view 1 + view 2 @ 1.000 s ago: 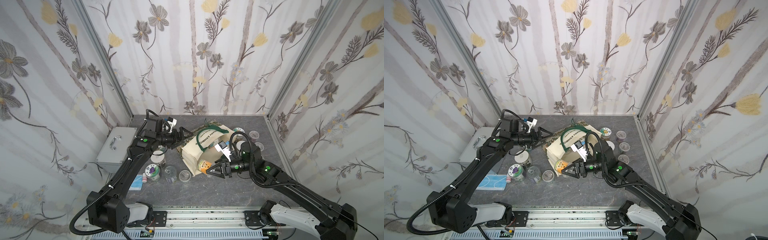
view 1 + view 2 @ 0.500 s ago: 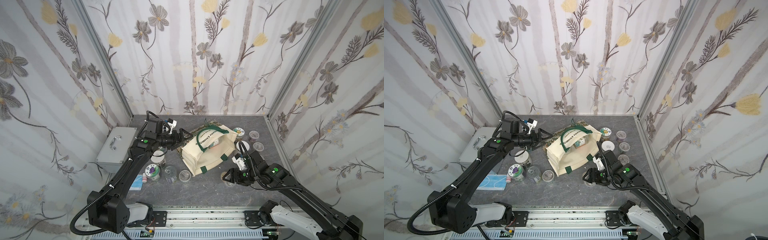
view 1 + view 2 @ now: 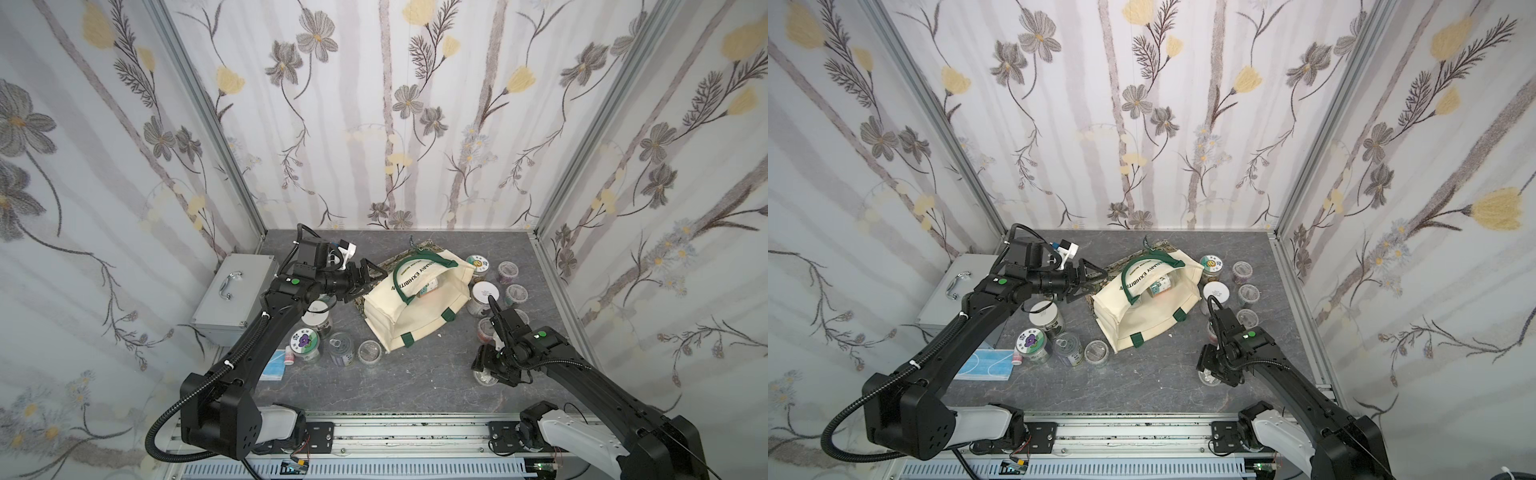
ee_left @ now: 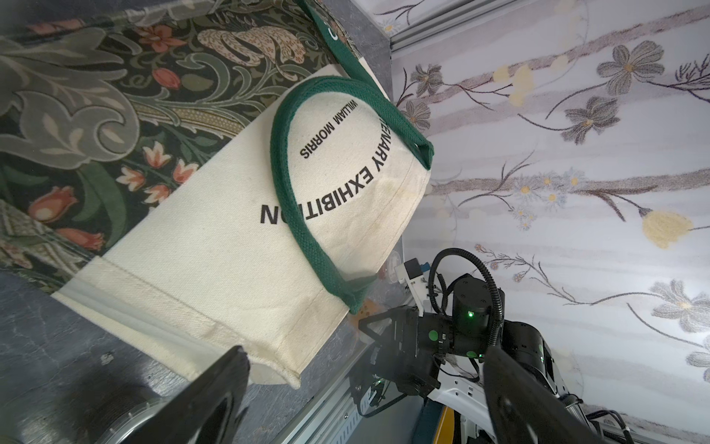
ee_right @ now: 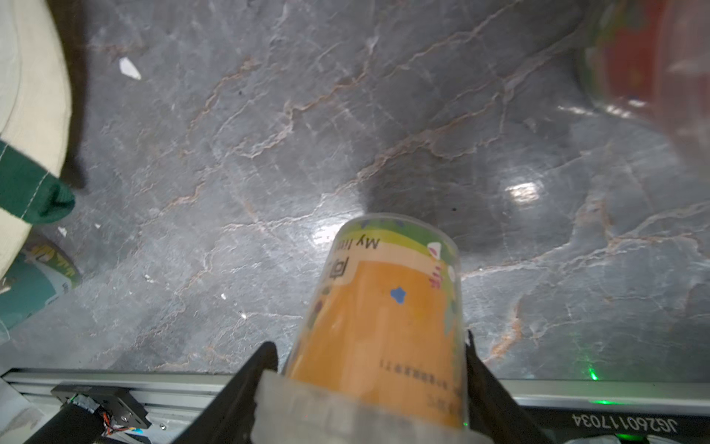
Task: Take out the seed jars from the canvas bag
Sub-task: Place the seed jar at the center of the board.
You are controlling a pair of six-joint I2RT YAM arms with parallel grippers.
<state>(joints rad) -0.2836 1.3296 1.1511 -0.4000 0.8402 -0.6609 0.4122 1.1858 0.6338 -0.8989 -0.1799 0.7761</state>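
The canvas bag (image 3: 415, 307) (image 3: 1142, 316) lies on its side mid-table, its mouth facing right. One seed jar (image 3: 430, 286) (image 3: 1160, 286) shows inside it. My right gripper (image 3: 484, 368) (image 3: 1208, 368) (image 5: 369, 369) is shut on an orange-labelled seed jar (image 5: 384, 319) (image 3: 487, 378), held upright low over the front right of the table. My left gripper (image 3: 370, 276) (image 3: 1090, 280) (image 4: 365, 369) stands open by the bag's floral base, holding nothing. Several seed jars (image 3: 484, 293) stand right of the bag, and several others (image 3: 305, 343) stand left of it.
A silver metal case (image 3: 235, 297) sits at the far left. A blue face mask (image 3: 274, 368) and a small pink-capped bottle (image 3: 288, 357) lie near the front left jars. The metal rail (image 3: 395, 432) runs along the table's front edge.
My right gripper has carried the orange jar from the bag's mouth out to the front right and lowered it. The bag has settled back. The left gripper has barely moved.
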